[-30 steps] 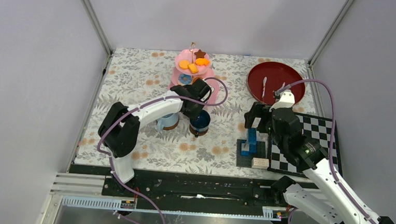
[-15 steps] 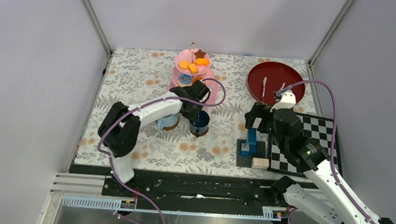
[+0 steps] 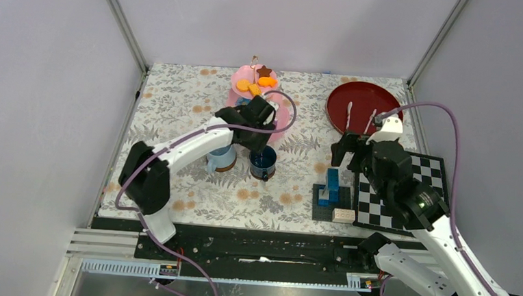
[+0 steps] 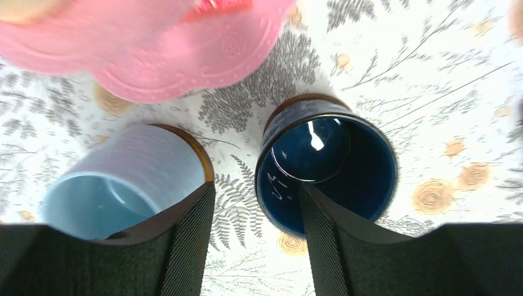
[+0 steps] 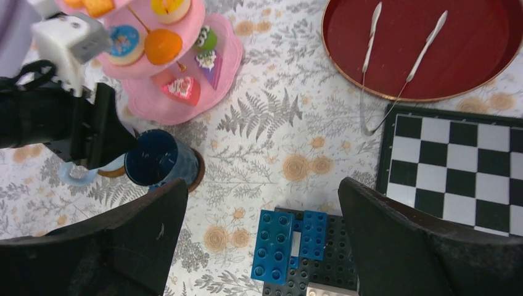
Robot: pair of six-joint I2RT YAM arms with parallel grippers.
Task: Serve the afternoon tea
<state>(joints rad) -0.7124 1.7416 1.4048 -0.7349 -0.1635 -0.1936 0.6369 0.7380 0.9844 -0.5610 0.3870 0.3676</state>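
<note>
The pink three-tier stand (image 3: 274,116) with small toy pastries (image 3: 255,87) stands at the back middle of the flowered cloth. In front of it a light-blue mug (image 3: 220,158) and a dark-blue mug (image 3: 263,162) each sit upright on a brown saucer (image 5: 196,169). My left gripper (image 3: 264,145) hovers just above the dark-blue mug (image 4: 333,160), open. The mug's near-left rim lies between its fingers (image 4: 317,240) without touching them. The light-blue mug (image 4: 117,185) is to its left. My right gripper (image 5: 262,197) is wide open and holds nothing, above the blue blocks.
A red round tray (image 3: 364,106) holding a pair of metal tongs (image 5: 370,43) sits at the back right. A black-and-white chequered board (image 3: 400,191) lies on the right, with a blue block stack (image 3: 332,183) on a black baseplate beside it.
My left gripper has gone from shut on the dark-blue mug's rim to open and has lifted a little. The mug stays on its saucer. My right gripper has drifted slightly back and right.
</note>
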